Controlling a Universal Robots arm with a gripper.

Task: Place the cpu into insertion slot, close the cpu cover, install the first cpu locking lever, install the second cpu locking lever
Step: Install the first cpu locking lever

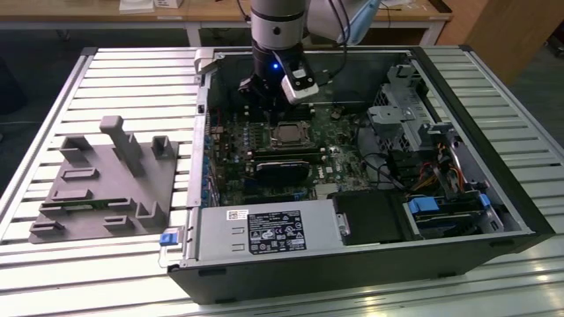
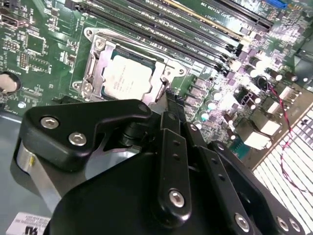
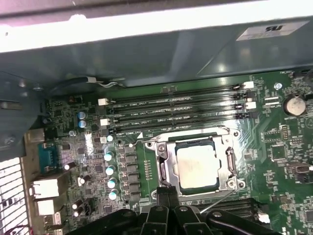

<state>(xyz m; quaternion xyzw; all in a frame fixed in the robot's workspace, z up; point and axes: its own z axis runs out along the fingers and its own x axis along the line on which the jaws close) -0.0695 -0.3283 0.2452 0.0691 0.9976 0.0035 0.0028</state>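
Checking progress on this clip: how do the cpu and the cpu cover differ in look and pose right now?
The cpu is a solid square with a dull pale top; the cpu cover is a shinier open frame. The cpu is smaller and sits inside the window; the cpu cover rings it. Both are square, metal and lie flat.

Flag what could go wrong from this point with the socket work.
The pincer sits right at the edge of the cpu cover, which lies over the cpu; a sideways slip could scrape the frame or nearby capacitors. The thin locking lever beside it looks unlatched, so it might be missed or bent.
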